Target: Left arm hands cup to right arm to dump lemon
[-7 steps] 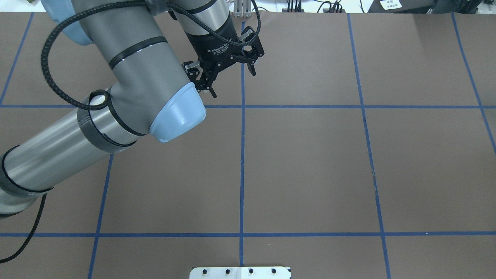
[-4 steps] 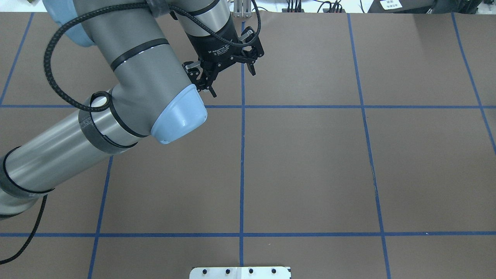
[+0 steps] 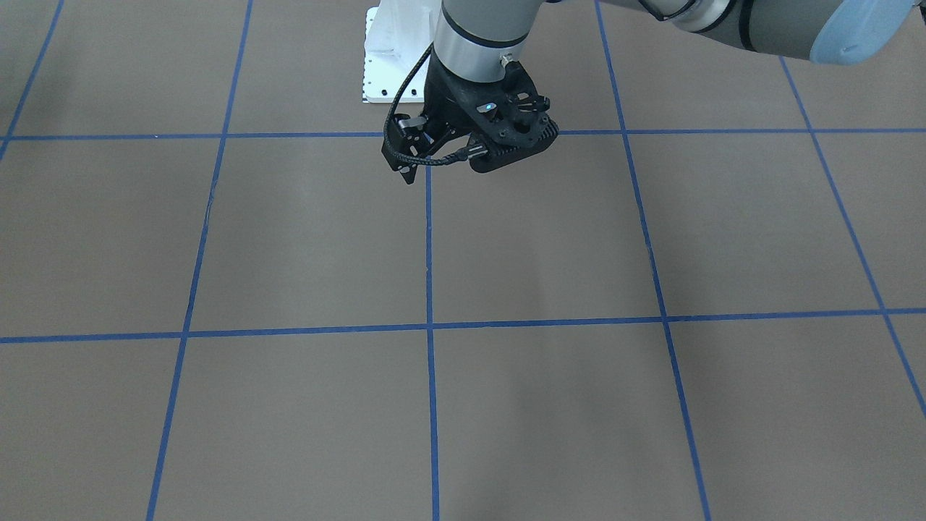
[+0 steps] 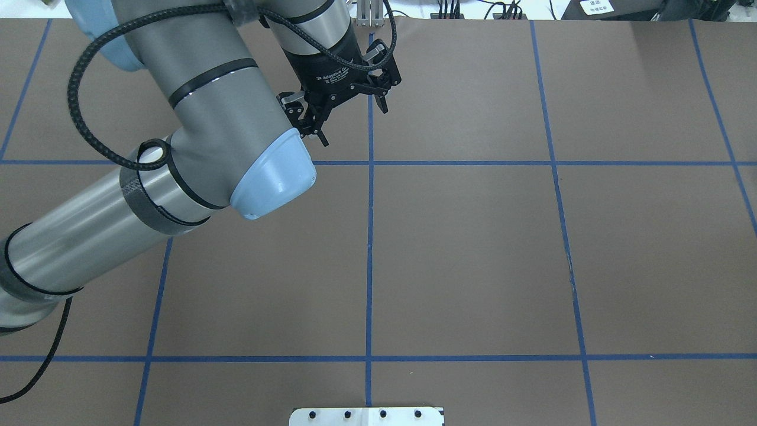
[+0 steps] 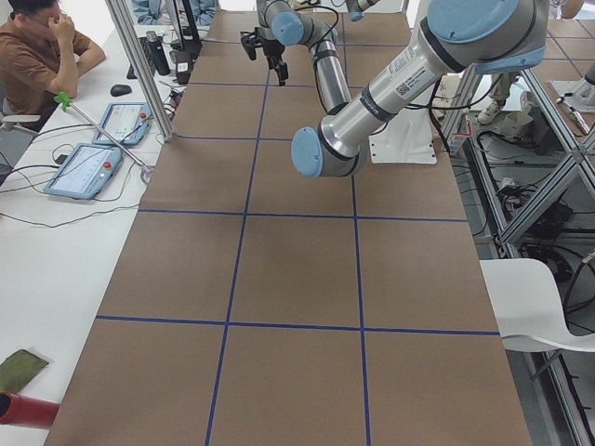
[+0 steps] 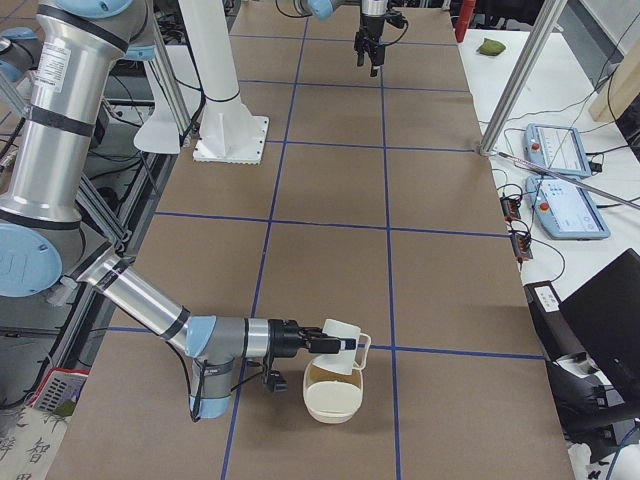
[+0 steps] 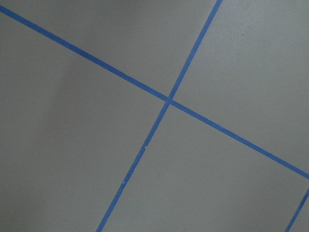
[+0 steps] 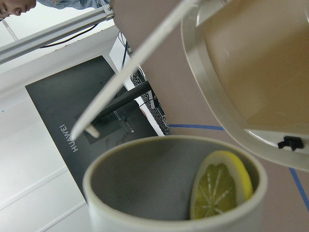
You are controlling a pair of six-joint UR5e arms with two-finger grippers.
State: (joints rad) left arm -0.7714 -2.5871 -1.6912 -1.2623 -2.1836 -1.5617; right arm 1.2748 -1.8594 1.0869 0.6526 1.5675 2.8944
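Seen from overhead, the thick grey left arm (image 4: pixel 207 118) with light-blue joint caps stretches away from the white metal base plate (image 4: pixel 366 416) over the brown table (image 4: pixel 473 254), which is taped in a blue grid. Its black two-finger left gripper (image 4: pixel 354 126) hangs well apart from the base plate, fingers spread wide around nothing.

The front-facing view shows that pincer in front of the base plate, over a blue tape line, with a perforated black housing (image 3: pixel 510 137) beside it.

In the exterior left view it is small, well beyond the base plate.

In the exterior right view, well apart from the base plate at the table's near end, the slimmer grey right arm (image 6: pixel 150 300) brings the right gripper (image 6: pixel 322 342) to the small white ceramic cup (image 6: pixel 338 330). The cup is tipped above a cream-coloured bowl (image 6: pixel 330 402). Those fingers clamp the cup.

The left wrist view shows only crossing tape.

The right wrist view shows the yellow lemon slice (image 8: pixel 219 186) leaning against the cup's grey inner wall.
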